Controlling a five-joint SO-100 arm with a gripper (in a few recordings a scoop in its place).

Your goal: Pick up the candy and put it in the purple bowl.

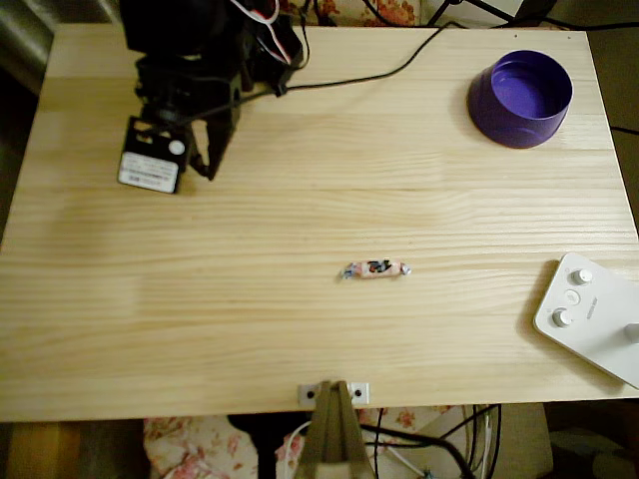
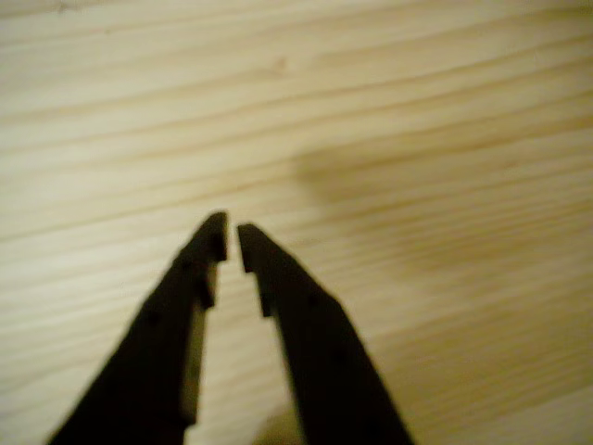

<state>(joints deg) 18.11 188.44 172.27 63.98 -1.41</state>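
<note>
We see our pincer [image 2: 231,236] nearly closed, gripping nothing, above bare table [image 1: 300,200]; the candy [image 1: 374,269] and purple bowl [image 1: 520,98] lie well apart from it.

This looks like a room in a home fitted out for hobby robot work. In the overhead view a pale pine table [image 1: 300,200] with plain wood grain bears the setup, and cloth with a pink flower print [image 1: 190,444] shows under its near edge and again past its far edge. Loose black cables [image 1: 399,65] run over the tabletop and hang below it. A white device with knobs [image 1: 594,314] sits on the right corner. The lighting is warm and dim.
</note>
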